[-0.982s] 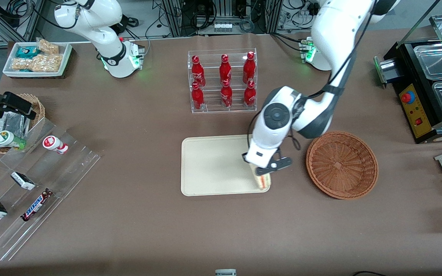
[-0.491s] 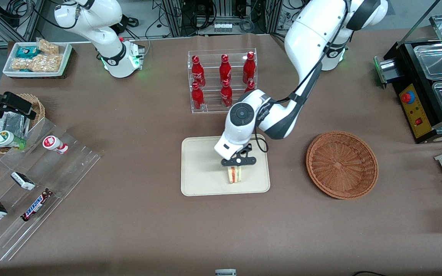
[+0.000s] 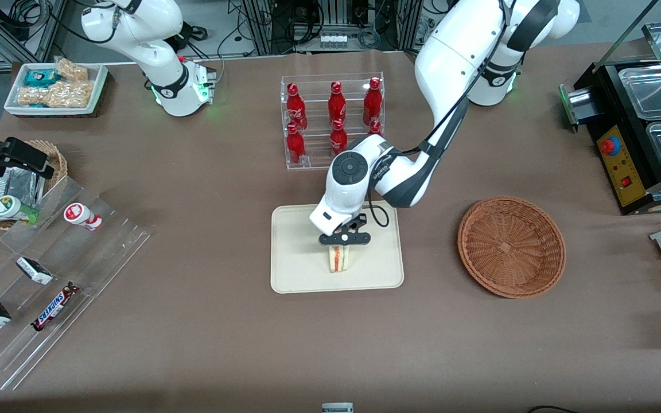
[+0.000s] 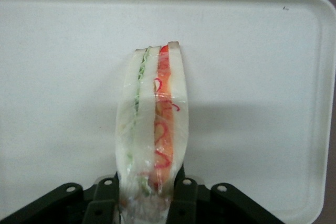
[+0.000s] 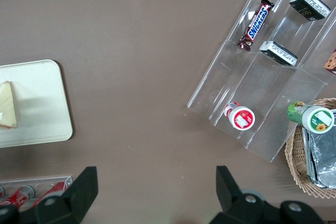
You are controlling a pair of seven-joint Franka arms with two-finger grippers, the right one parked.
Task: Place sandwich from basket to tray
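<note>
The sandwich (image 3: 340, 259) (image 4: 152, 124), a plastic-wrapped wedge of white bread with green and orange-red filling, stands with its cut edge up over the middle of the cream tray (image 3: 293, 258) (image 4: 252, 61). My left gripper (image 3: 342, 243) (image 4: 148, 192) is opening around the sandwich, black fingers (image 4: 181, 195) beside both bread faces. Whether the wedge rests on the tray floor or hangs just above it cannot be told. The parked arm's wrist view catches one bread face of the sandwich (image 5: 7, 106) against the tray (image 5: 47, 103). The round reddish-brown basket (image 3: 511, 246) sits empty beside the tray, toward the working arm's end.
A clear rack of red bottles (image 3: 334, 120) stands farther from the front camera than the tray, close to my arm's elbow. Clear acrylic steps (image 3: 49, 275) with snack bars and a small tan basket (image 3: 18, 183) lie toward the parked arm's end. A black appliance (image 3: 634, 132) stands near the basket.
My gripper carried the sandwich from the tray's basket-side edge to the tray's middle, shifting slightly farther from the front camera. The grip has begun to open.
</note>
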